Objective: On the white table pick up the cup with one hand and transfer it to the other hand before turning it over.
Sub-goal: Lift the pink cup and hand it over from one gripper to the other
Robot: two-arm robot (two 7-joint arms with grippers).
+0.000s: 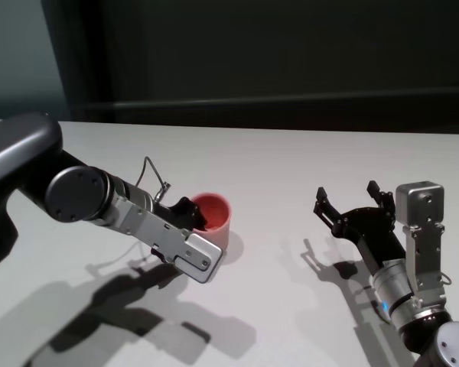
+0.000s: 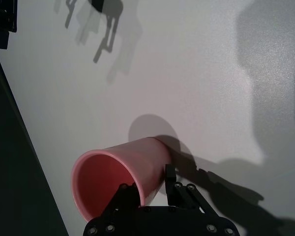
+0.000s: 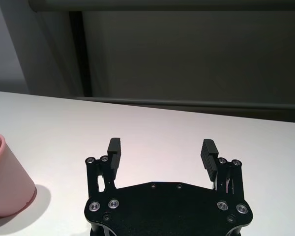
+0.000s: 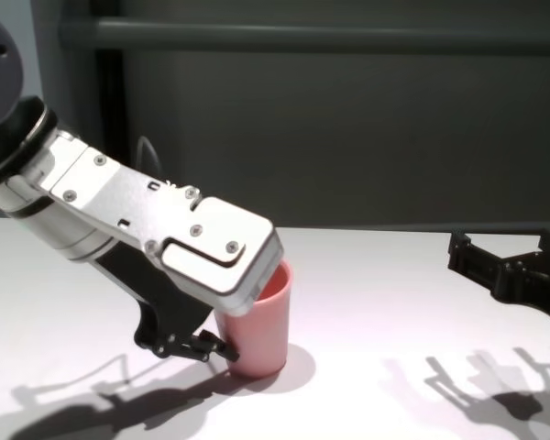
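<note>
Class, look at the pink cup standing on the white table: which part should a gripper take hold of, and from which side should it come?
Grip the rim wall of the pink cup, one finger inside and one outside, coming from the robot's left. It stands upright, mouth open upward, and has no handle. The left gripper already straddles that wall from there. The right gripper waits open, well to its right.

A wide, matte white flat table (image 1: 291, 168) spread before me; directly on it stood one glossy pink tapered plastic cup (image 1: 219, 226), upright.
</note>
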